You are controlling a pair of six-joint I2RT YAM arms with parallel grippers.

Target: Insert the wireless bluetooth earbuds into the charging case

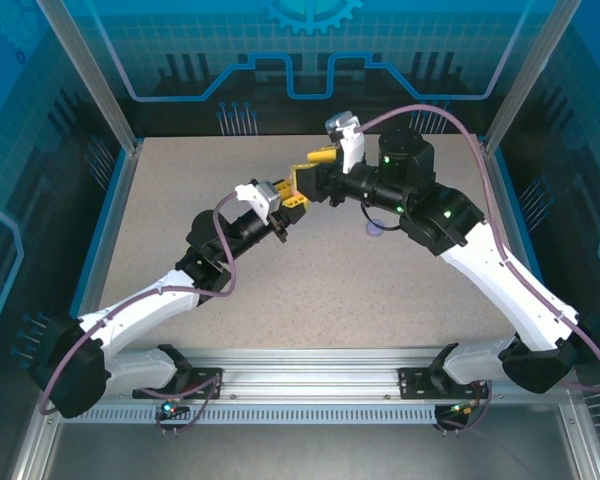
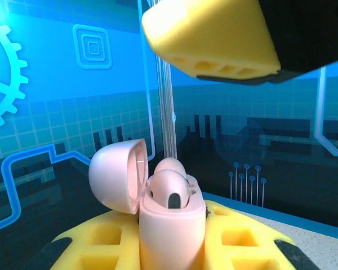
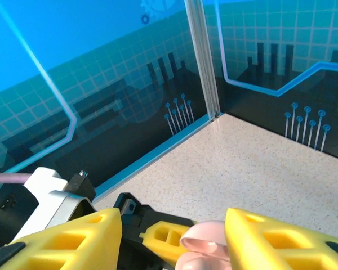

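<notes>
My left gripper [image 1: 293, 200] is shut on the pale pink charging case [image 2: 172, 230] and holds it upright above the middle of the table. The case's lid [image 2: 117, 175] is swung open to the left. One pink earbud [image 2: 170, 190] sits in the case's top, and a second rounded pink one [image 2: 170, 165] sits just behind it. My right gripper [image 3: 174, 236] is open right above the case. Its yellow fingers [image 3: 73, 236] stand on either side of the lid [image 3: 209, 235] without touching it. One right finger [image 2: 208, 39] hangs over the case in the left wrist view.
A small pale purple object [image 1: 376, 228] lies on the table, partly under my right arm. The speckled tabletop [image 1: 180, 230] is bounded by blue walls and aluminium posts [image 3: 201, 56] at the back corners.
</notes>
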